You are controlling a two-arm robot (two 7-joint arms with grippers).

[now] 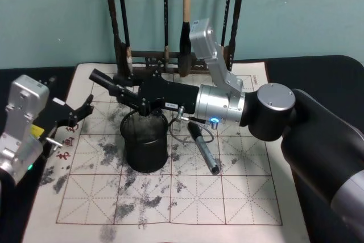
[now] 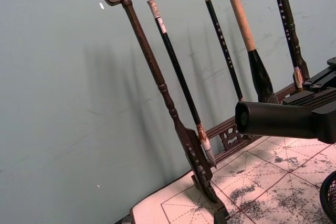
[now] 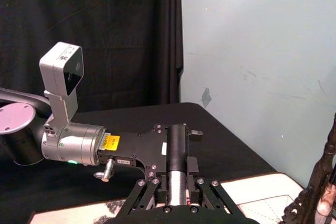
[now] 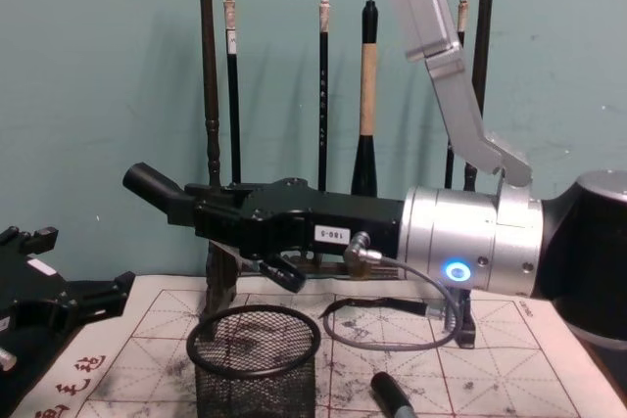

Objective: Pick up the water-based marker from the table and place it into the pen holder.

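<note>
Between the jaws of the right gripper [image 4: 201, 210] sits a black cylindrical marker [image 4: 147, 181]. It's held roughly horiz., w/ one end poking out past the jaw tips. Jaws are narrow, clamped on its barrel; I get the same grip in the right wrist view.

Directly below the jaws stands the small round black wire-mesh pen holder [image 4: 255, 354]. It's upright on a white calligraphy mat w/ red grid lines and grey ink smudges [image 1: 244, 197]. The marker is above the holder's rim, not touching it.

Back from the jaws, under the arm's wrist end, a second marker w/ a black cap and a grey barrel [image 1: 203, 147] lies flat on the mat, near the holder but apart from it. Beyond the jaws, at the mat's far edge, is a tall dark wooden brush rack [image 4: 208, 95] w/ brushes hanging. The mat lies on the dark flat surface [image 1: 318, 72].

The left gripper [image 1: 78, 112] sits on the holder's other side, well apart from the right jaws and low by the mat's edge. Its jaws are spread wide, empty.
</note>
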